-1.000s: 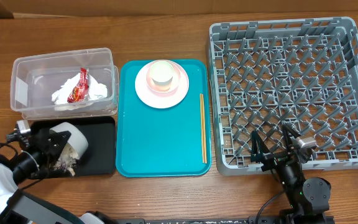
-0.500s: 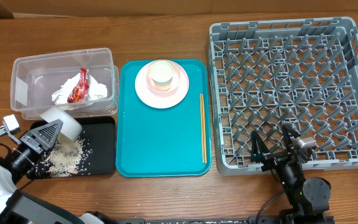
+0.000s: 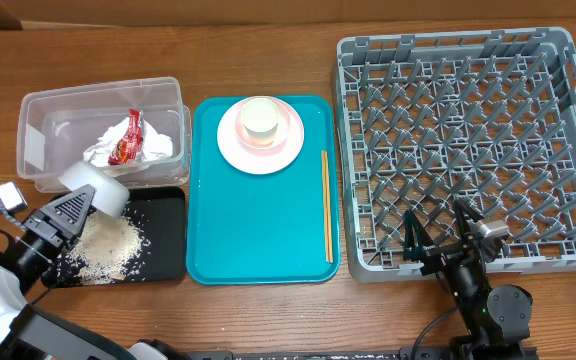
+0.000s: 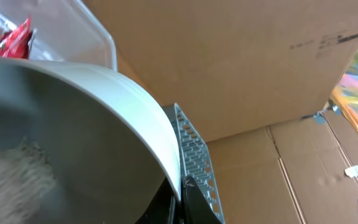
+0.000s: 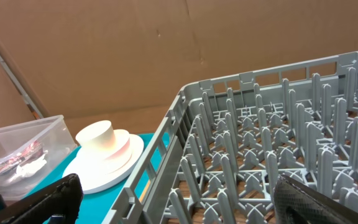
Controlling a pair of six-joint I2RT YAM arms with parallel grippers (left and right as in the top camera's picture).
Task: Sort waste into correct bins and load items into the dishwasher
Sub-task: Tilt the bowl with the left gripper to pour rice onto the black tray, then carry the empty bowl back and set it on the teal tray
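Right, containers first. Clear tub holds the crumpled white napkin and the red snack wrapper; the wrapper print is too small to read. Black tray has white rice crumbs spread over its left half. Left jaws are clenched on a pale grey-white bowl, tipped above the tray's back edge, just in front of the tub. Teal tray: white plate with cream cup standing on it, chopsticks along the right edge. Right jaws are released, wide apart, at the front edge of the grey dish rack on the worktop. Lettering on the cardboard is blurred, unreadable.
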